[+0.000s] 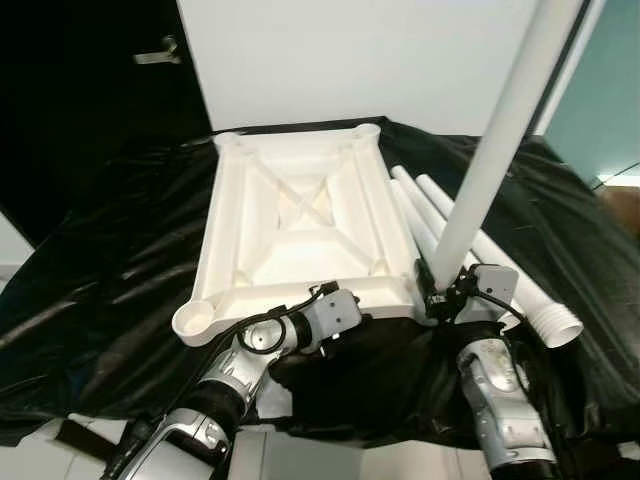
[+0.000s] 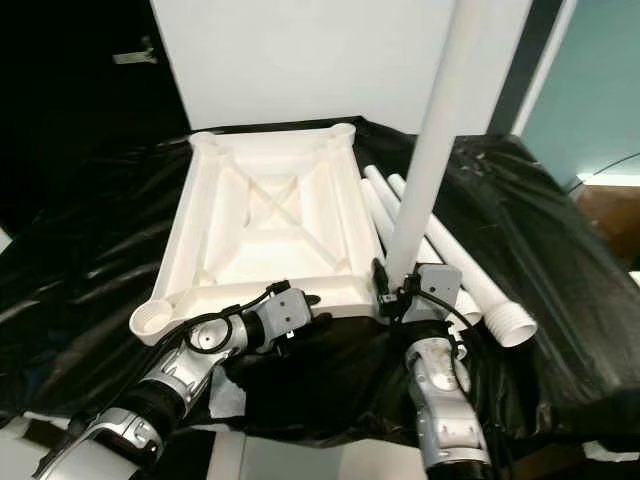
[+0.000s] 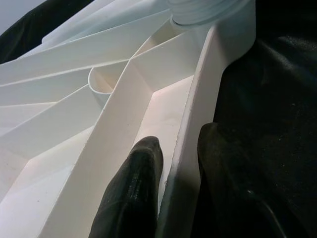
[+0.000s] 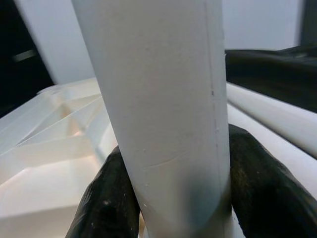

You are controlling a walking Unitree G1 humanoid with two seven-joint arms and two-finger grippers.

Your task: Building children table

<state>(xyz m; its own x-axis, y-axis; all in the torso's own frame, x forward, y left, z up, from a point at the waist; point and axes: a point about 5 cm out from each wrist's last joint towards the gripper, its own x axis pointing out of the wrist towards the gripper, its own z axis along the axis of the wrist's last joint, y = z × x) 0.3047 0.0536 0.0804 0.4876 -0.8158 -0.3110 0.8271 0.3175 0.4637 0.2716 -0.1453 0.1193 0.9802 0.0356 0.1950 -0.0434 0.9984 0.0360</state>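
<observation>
— Right gripper (image 1: 437, 296) first: what does it hold?

— Its two black fingers (image 4: 106, 203) are clamped on either side of a white table leg (image 1: 497, 140), low on the tube. That leg stands nearly upright, leaning a little to the right, with its foot at the near right corner of the tabletop (image 1: 300, 170).

— And the tabletop itself?

— White plastic, lying upside down on the black sheet (image 1: 110, 250), ribs and a crossed brace facing up. Round leg sockets sit at its corners; the near left socket (image 1: 197, 320) is open.

— Where is the left gripper (image 3: 171, 163)?

— At the near edge of the tabletop, between the two near corners. One finger (image 3: 133, 193) lies inside the rim and the other outside against the black sheet, so the pair pinches the thin near wall.

— Any spare parts?

— Three more white legs (image 1: 430, 215) lie side by side just right of the tabletop, running from far left to near right. One ends in a ribbed threaded tip (image 1: 560, 328) at the near right.

— How much room is around it?

— Bare black sheet spreads to the left of the tabletop and to the right beyond the loose legs. On the far side a white wall panel (image 1: 350, 55) rises just behind the tabletop's far edge. The sheet's near edge drops away under both arms.
</observation>
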